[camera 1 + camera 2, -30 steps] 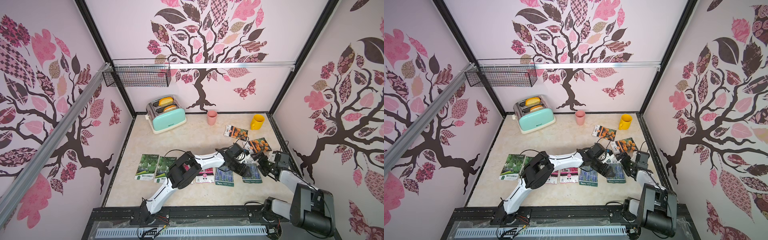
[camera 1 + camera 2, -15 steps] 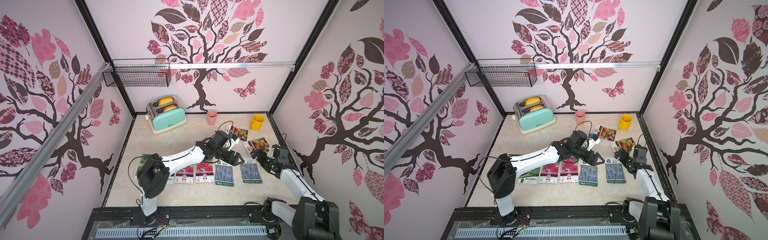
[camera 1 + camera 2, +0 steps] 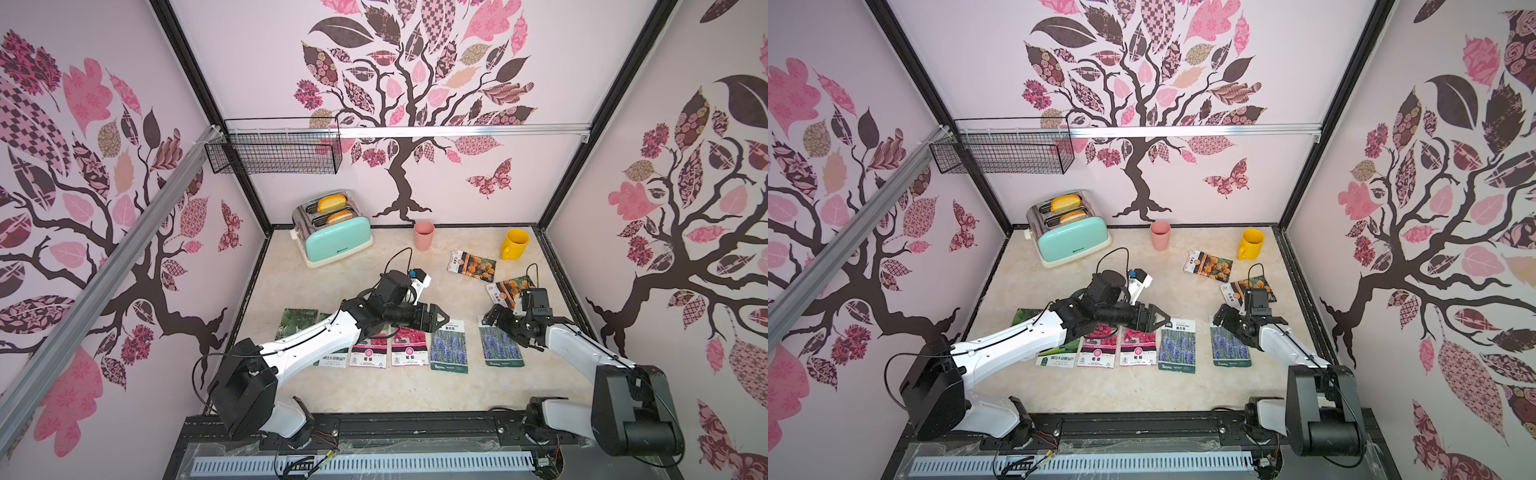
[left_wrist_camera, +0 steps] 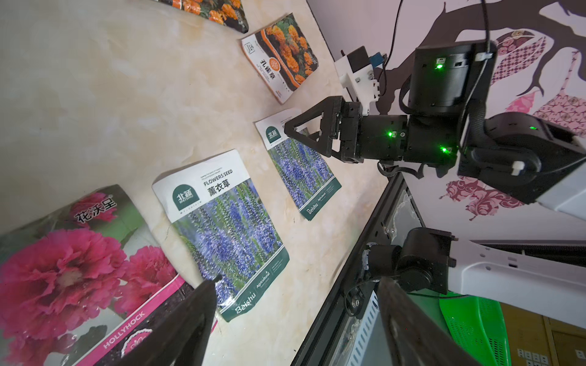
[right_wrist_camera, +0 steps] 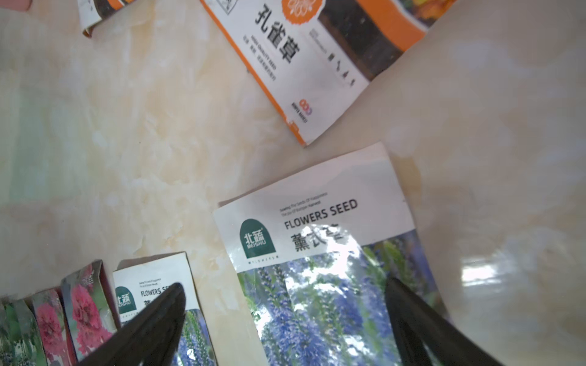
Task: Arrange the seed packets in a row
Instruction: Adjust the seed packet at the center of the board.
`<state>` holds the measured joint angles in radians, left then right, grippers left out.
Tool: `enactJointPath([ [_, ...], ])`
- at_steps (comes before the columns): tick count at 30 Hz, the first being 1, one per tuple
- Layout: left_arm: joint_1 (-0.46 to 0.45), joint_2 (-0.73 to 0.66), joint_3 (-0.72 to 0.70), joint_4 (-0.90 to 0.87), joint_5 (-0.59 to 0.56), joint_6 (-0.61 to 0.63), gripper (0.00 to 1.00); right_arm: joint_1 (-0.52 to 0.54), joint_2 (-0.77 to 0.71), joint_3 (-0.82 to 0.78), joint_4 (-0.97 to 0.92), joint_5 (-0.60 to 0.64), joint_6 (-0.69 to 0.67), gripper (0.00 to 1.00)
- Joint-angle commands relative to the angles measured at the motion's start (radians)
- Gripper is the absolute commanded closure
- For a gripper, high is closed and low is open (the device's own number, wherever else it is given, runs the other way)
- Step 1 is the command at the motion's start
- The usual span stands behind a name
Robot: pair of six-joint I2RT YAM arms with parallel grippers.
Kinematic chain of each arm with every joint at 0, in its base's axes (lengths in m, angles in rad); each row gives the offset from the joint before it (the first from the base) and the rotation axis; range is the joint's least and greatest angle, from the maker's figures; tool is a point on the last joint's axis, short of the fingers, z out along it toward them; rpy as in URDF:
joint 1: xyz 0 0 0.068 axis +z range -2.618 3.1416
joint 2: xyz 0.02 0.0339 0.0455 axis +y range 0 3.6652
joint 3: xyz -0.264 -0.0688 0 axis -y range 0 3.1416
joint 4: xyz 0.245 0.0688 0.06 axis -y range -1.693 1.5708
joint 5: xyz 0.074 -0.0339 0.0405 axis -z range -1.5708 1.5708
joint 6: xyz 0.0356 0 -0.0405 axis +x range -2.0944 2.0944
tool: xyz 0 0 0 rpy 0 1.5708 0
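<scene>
1. Right wrist view: the black parallel right gripper (image 5: 284,286) is spread wide with nothing in it. It hovers over the white strip of a glossy purple lavender seed packet (image 5: 329,253).
2. Both top views: the left gripper (image 3: 440,321) is also released and empty, above the second lavender packet (image 3: 449,351).
3. Six seed packets lie side by side in a row, well to the robot's side of the yellow ceramic mug (image 3: 514,243). Two orange marigold packets lie outside the row: the far marigold packet (image 3: 473,264) is just beside the mug, and the near marigold packet (image 3: 508,287) is between mug and row.
4. Step in hand, my reading: move the right-hand lavender packet closer to its neighbour in the row. It is flat and slick, so pinch it at an edge. Stay clear of the near marigold packet close by.
5. Axes: the row packets' long axes run from the robot toward the mug's end of the table.
6. The far marigold packet lies crosswise to them, white end away from the mug.
7. The near one sits askew and likely needs turning before it joins the row end nearest the mug.
</scene>
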<state>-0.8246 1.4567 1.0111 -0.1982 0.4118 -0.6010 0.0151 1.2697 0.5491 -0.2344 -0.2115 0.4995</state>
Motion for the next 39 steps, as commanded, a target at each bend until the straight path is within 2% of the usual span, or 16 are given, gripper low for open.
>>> enactJointPath([
  [1,-0.001,-0.023,-0.019,0.052,0.009,-0.011,0.18,0.031,0.013,0.002,-0.042,0.021,0.025,0.0],
  [15,-0.001,-0.048,-0.075,0.086,0.003,-0.022,0.18,0.129,0.014,-0.045,-0.029,0.006,0.127,0.0],
  [39,-0.001,-0.036,-0.096,0.12,0.025,-0.039,0.18,0.166,-0.11,-0.154,-0.004,-0.016,0.265,0.0],
])
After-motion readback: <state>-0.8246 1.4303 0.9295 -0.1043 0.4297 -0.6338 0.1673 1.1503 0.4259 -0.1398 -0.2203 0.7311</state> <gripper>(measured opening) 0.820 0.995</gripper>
